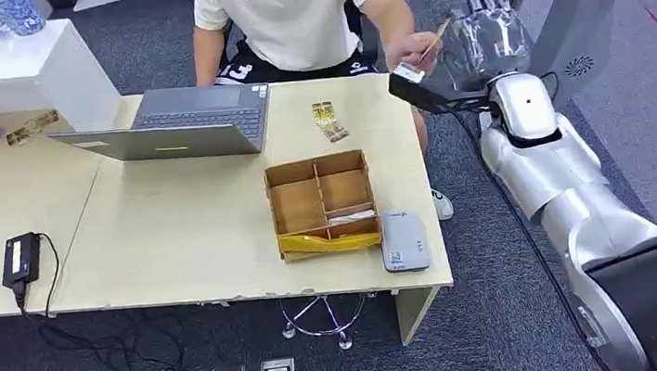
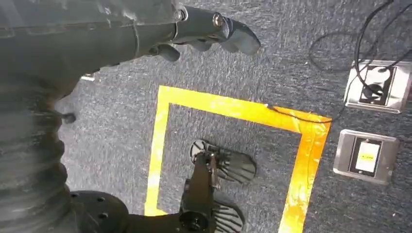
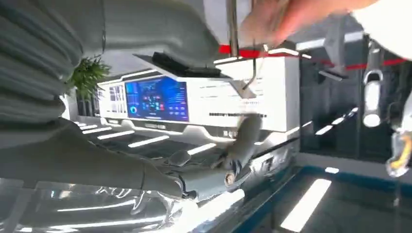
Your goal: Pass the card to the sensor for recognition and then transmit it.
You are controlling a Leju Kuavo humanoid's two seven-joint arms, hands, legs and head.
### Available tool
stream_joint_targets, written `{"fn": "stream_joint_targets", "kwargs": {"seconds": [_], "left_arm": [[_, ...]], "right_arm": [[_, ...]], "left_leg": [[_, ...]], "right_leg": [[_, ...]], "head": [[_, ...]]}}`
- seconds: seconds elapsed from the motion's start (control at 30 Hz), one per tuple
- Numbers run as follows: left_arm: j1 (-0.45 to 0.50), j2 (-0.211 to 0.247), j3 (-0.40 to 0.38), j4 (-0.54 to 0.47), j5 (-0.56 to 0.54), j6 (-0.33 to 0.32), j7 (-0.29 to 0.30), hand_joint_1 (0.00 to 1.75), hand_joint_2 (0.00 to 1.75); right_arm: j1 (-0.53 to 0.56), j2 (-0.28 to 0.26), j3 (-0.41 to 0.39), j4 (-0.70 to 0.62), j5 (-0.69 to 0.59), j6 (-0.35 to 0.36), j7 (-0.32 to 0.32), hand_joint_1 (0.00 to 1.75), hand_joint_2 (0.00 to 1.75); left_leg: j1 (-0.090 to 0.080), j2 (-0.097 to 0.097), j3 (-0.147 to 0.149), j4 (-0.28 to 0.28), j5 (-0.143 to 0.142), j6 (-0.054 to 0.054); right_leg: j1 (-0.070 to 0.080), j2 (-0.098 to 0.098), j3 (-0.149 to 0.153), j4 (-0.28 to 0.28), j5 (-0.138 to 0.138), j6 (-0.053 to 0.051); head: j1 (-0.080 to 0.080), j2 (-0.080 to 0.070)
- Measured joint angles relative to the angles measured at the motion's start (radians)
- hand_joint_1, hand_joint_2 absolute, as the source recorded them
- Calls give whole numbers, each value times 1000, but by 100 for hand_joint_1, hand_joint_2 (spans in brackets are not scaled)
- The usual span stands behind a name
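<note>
The right hand [image 1: 486,26] is reaching up and out beyond the far right corner of the tabletop [image 1: 172,241], toward a seated person whose hand [image 1: 412,45] is pinching the card [image 1: 433,41]. The card is lying just to the robot's left of the right hand, its long axis slanting up toward the fingers [image 1: 486,1], so the transfer is turning on that short gap; whether the right hand is still touching the card cannot be told, since its fingers are appearing spread and blurred. In the right wrist view the thumb [image 3: 243,145] is standing apart from the palm with nothing clearly between them. The left hand [image 2: 204,29] is hanging over the carpet, fingers loosely curled around nothing, well away from the exchange. The sensor [image 1: 403,240] is lying on the tabletop beside the cardboard box [image 1: 322,200], apart from the card.
</note>
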Motion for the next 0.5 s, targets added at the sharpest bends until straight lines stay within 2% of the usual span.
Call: {"fn": "stream_joint_targets", "kwargs": {"seconds": [0.2,0.33,0.5], "left_arm": [[6,6,-20,0,-3,9,-33,0,175],[27,9,-24,2,13,19,-59,0,175],[64,15,-25,3,37,35,-75,0,175]], "right_arm": [[68,-75,-40,3,-101,-148,-104,0,175],[164,-127,-96,-13,-144,-160,-144,0,175],[418,-221,-278,-90,-197,-166,-216,0,175]], "left_leg": [[0,0,0,0,-1,0],[0,0,-1,0,-1,0],[1,-7,-1,0,-3,3]], "right_leg": [[0,0,0,0,0,0],[0,-1,0,-1,0,0],[1,-8,5,-4,-2,0]], "head": [[0,0],[0,0],[0,0]]}}
